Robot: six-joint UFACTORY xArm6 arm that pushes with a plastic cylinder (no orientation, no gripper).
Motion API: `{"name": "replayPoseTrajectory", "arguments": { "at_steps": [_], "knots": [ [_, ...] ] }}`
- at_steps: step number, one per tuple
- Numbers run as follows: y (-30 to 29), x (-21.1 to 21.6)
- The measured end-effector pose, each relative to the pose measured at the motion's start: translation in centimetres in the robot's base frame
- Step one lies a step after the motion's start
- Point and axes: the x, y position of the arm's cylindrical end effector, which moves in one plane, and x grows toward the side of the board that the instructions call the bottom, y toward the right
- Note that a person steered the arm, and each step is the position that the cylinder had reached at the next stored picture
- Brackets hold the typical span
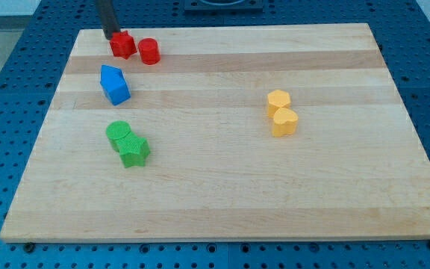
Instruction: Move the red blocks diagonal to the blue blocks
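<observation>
A red star-shaped block (pixel 122 45) and a red round block (pixel 149 51) sit side by side near the view's top left of the wooden board (pixel 222 194). Two blue blocks (pixel 114 84) stand pressed together just below them, slightly to the left. My tip (pixel 110 35) rests at the upper left edge of the red star block, touching or nearly touching it. The rod rises out of the view's top.
Two green blocks (pixel 128 143) lie together below the blue ones. Two yellow blocks (pixel 281 113) lie together at the view's right of centre. The board's top edge is close behind the red blocks.
</observation>
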Motion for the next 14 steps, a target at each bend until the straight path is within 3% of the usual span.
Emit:
{"name": "replayPoseTrajectory", "arguments": {
  "at_steps": [3,4,5,6,9,14],
  "knots": [
    [3.3,1.7],
    [-0.5,-0.2],
    [-4.1,0.8],
    [-3.9,3.6],
    [14.4,4.8],
    [16.8,5.0]
  ]
}}
